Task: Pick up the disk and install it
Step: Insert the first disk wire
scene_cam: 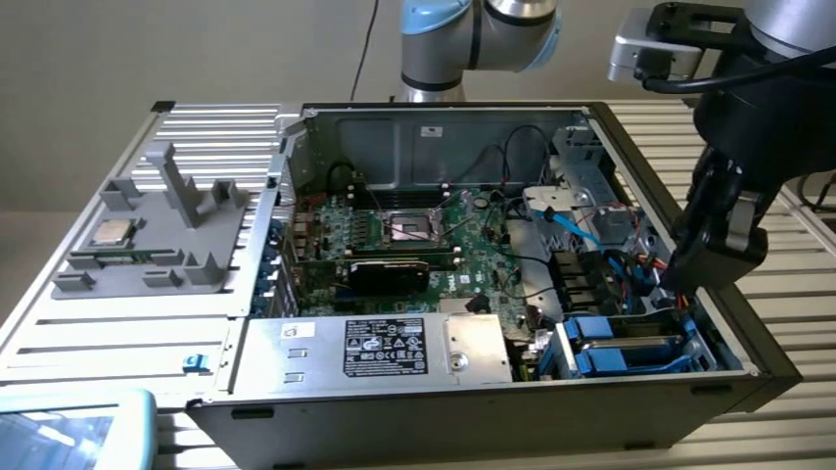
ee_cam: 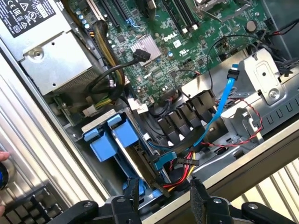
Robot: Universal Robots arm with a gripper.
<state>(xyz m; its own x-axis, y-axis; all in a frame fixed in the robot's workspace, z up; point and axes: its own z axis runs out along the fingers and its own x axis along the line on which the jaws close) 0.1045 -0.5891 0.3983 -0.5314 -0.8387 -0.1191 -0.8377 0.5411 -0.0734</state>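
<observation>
The disk (ee_cam: pixel 140 156) sits upright in the drive bay at the near corner of the open computer case, a grey slab clipped in bright blue carrier plastic (ee_cam: pixel 125 134). In the exterior view its blue carrier (scene_cam: pixel 625 345) shows in the case's corner on that view's right. My gripper (ee_cam: pixel 166 196) is open, its two black fingers (ee_cam: pixel 198 198) spread over the case wall just beside the bay, with nothing between them. In the exterior view the gripper (scene_cam: pixel 690 274) hangs above the case's right wall, a little above and behind the disk.
A silver power supply with a black label (scene_cam: pixel 379 348) fills the case's front. The green motherboard (scene_cam: pixel 405 235) lies behind it. A blue data cable (ee_cam: pixel 219 107) and red-yellow-black power wires (ee_cam: pixel 180 170) run close to the bay. A grey fixture holding a CPU chip (scene_cam: pixel 112 233) stands left of the case.
</observation>
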